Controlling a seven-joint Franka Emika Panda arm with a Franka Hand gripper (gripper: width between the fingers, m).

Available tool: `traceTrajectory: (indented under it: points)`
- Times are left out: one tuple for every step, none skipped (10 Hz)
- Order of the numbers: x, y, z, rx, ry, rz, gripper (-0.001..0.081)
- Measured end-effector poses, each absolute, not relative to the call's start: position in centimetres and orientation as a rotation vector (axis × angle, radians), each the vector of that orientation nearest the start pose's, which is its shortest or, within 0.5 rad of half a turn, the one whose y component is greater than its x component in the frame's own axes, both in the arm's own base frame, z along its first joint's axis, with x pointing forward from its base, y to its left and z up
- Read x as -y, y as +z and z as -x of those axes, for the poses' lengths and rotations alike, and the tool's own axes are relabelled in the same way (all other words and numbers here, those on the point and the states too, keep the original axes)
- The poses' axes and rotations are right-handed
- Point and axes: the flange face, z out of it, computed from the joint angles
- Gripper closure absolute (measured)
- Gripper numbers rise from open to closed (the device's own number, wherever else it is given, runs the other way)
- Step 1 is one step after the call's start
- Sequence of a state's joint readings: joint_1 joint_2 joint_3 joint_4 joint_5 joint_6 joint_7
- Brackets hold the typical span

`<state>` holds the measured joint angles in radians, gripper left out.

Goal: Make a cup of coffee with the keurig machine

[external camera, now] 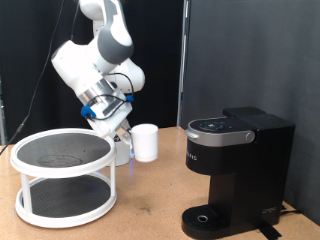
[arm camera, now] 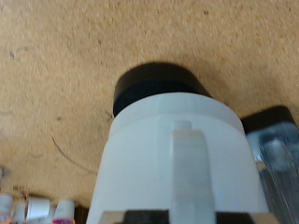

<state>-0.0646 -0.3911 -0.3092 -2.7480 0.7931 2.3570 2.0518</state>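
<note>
Between white two-tier round rack (external camera: 62, 178) and boxy black keurig machine (external camera: 235, 165): small white ceramic cup (external camera: 146, 142), pinched by two-finger gripper (external camera: 122, 140), held upright, clear of the tabletop (external camera: 150, 200) for carrying.

White arm bent down from the exterior view's top left, wrist tilted toward the exterior view's right, gripper (external camera: 124, 140) held low, both fingers (arm camera: 280, 163) seen in wrist view.
</note>
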Motion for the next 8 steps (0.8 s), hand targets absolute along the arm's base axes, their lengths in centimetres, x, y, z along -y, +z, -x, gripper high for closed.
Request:
traceTrajectory:
  points:
    - [11.8,32.4,-36.0,-2.667,0.702,0.186,0.0802]
    - [11.5,31.5,-36.5,-2.684,0.686,0.172,0.0802]
    - [11.1,30.7,-37.1,-2.695,0.675,0.158,0.0802]
    - [10.6,30.0,-37.8,-2.7,0.67,0.145,0.0802]
    - [10.2,29.4,-38.5,-2.701,0.662,0.139,0.0802]
    - [9.9,28.9,-39.2,-2.703,0.653,0.135,0.0802]
    - [9.4,28.2,-39.8,-2.705,0.639,0.136,0.0802]
    - [9.0,27.6,-40.4,-2.706,0.626,0.138,0.0802]
